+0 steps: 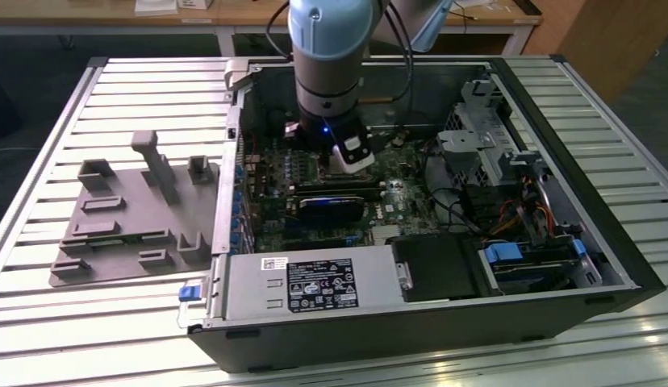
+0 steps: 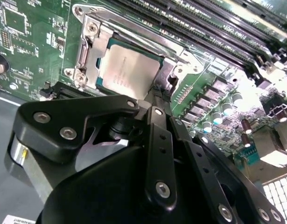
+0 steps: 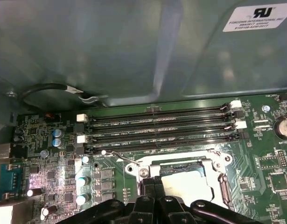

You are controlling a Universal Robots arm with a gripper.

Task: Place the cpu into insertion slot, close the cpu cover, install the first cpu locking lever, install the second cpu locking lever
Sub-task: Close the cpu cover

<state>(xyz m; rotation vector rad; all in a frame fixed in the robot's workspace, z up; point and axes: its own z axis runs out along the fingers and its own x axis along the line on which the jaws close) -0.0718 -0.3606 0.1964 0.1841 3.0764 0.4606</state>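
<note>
Gripper (image 3: 155,183) pressed together, empty, at cpu cover (image 2: 134,37) edge above seated cpu (image 2: 127,70); slipping off the thin locking lever (image 3: 119,157) risks gouging the board (image 3: 50,135).

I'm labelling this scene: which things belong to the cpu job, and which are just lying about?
Job: cpu, cpu cover, insertion slot, locking lever, gripper.
Lying about: memory slots, power supply, grey moulded tray beside the case.

Robotics lab, opened computer case (image 1: 420,343) on slatted metal bench (image 1: 98,89), wooden desks (image 1: 98,12) behind
</note>
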